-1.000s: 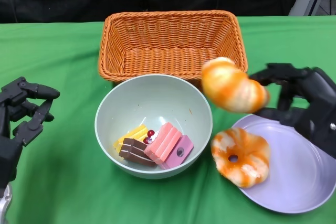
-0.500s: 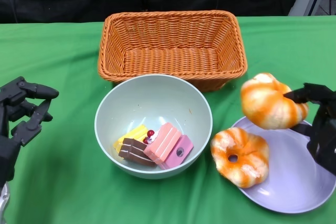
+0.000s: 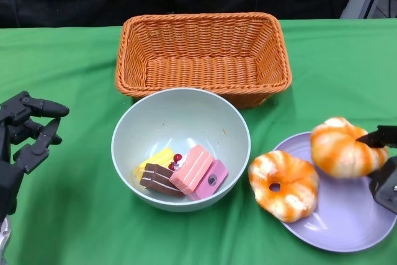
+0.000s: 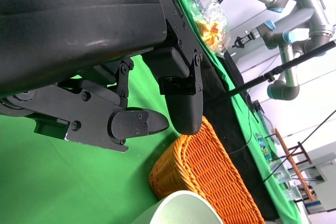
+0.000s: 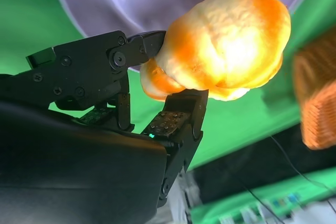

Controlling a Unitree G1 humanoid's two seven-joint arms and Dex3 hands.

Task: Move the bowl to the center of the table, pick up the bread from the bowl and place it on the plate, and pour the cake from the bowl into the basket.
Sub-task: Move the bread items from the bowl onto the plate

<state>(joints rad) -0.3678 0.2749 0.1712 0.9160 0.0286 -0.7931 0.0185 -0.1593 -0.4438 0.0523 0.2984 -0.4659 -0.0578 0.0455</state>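
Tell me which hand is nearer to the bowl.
Left. The left hand hangs empty just off the bowl's side; the right hand is farther off, over the plate, holding a bread roll.

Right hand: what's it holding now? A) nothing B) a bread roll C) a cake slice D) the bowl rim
B: the right hand grips an orange-glazed bread roll over the plate, with fingers on either side of it in the right wrist view; the cake slices lie in the bowl.
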